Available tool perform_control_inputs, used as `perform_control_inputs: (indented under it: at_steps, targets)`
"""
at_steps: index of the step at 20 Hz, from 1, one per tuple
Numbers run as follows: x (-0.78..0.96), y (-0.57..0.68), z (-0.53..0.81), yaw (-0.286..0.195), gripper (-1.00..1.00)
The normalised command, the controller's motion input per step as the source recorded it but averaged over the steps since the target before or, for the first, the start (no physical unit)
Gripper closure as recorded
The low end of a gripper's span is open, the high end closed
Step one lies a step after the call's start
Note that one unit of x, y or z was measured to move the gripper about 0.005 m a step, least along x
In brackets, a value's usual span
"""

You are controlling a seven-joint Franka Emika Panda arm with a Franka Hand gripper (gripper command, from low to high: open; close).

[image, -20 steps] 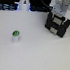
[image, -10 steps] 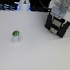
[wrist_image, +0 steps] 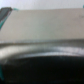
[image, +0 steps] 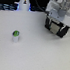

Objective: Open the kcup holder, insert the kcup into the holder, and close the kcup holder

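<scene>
White tabletop [image: 34, 55] carries the scene. Small squat pod, green top over pale grey-white body, the kcup [image: 15, 36], stands upright on the tabletop toward the exterior view's left edge, alone, nothing touching it. Black boxy gripper with light rectangular front panels hangs near the far edge toward the exterior view's right corner, well apart from the kcup. White robot arm carries the gripper; no kcup holder can be made out in the exterior view; contact with one or not, cannot tell. Fingers lost against the dark gripper body and blurred, so whether the pincer is wide or narrow cannot be told. Nothing seen held. Tall white post with dark marks [image: 24, 0] stands upright at the far edge, behind the kcup and apart from it. Dark backdrop strip beyond the far edge, with a bluish glow near the post base.

Wrist view: very blurred. Flat light-grey surface [wrist_image: 42, 25] fills the upper part, a dark rounded band [wrist_image: 42, 65] crosses the lower part, with a teal sliver at one corner. What these belong to cannot be told. No fingertips are resolvable there. Kcup not in the wrist view.
</scene>
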Motion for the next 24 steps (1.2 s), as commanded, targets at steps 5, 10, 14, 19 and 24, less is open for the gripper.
perform_control_inputs:
  at_steps: [5,10,14,19,24]
  targets:
    - [0.96,-0.33,0.15,-0.062,1.0]
    - [0.94,-0.35,0.16,-0.069,1.0]
    - [0.93,-0.36,0.18,-0.073,1.0]
    - [0.82,-0.25,0.22,-0.07,1.0]
    - [0.36,0.0,0.22,-0.072,-1.0]
